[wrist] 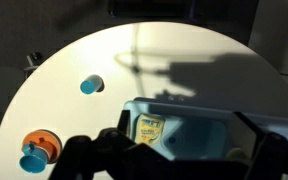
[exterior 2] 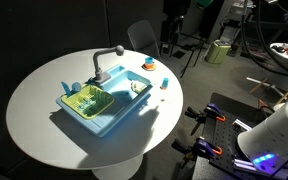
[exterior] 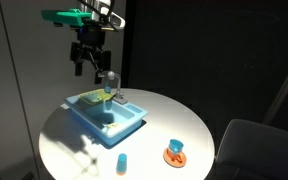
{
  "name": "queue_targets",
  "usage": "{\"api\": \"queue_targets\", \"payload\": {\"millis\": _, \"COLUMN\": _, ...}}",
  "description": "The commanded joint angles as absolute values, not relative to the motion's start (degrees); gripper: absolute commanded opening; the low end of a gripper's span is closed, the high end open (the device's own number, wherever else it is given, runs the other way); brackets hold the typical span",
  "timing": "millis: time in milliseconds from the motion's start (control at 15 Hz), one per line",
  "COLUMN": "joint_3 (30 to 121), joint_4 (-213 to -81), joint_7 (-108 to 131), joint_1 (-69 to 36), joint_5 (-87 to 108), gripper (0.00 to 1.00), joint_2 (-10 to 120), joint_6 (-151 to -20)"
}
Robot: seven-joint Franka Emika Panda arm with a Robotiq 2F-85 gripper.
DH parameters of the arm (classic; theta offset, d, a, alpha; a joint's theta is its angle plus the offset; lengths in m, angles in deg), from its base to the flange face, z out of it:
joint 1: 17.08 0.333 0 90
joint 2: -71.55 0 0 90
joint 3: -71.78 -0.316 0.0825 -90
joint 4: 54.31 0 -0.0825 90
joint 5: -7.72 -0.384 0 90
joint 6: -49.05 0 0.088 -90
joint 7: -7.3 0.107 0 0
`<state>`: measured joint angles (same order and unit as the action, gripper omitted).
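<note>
A round white worktop [exterior: 184, 110] stands in bright light with dark all around it. On it sits a blue plastic toy sink [exterior: 129, 128] with a grey bent tap [exterior: 109, 80] at its back edge.

The black robot hand [exterior: 92, 62] hangs high over the sink, well apart from it and a bit toward 11 o'clock from the tap in an exterior view. Its two fingers are spread wide. Nothing is between them and they touch nothing. In the wrist view the hand [wrist: 169, 160] shows as dark shapes along the bottom edge, with the sink [wrist: 224, 112] right under it. That is the thing it is nearest to.

A green plastic rack [exterior 2: 84, 101] fills one half of the sink. In the other half lies a small yellow thing with print on it [wrist: 149, 128]. It is too small to tell what it is.

Two more things lie on the worktop, apart from the sink. A small light-blue cup [exterior: 121, 161] stands at about 6 o'clock from the sink in an exterior view. A flat orange round piece with a blue part on top [exterior: 174, 152] lies at about 4 o'clock, near the worktop's edge. In the wrist view the cup [wrist: 91, 85] is at 10 o'clock from the sink and the orange piece [wrist: 39, 150] is at 8 o'clock.
</note>
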<state>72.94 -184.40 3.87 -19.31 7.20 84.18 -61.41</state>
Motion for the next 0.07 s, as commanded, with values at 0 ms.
{"api": "queue_targets", "payload": {"millis": 0, "joint_3": 73.3, "joint_4": -184.3, "joint_7": 3.9, "joint_1": -19.0, "joint_5": 7.3, "gripper": 1.0, "joint_2": 84.2, "joint_6": -61.3}}
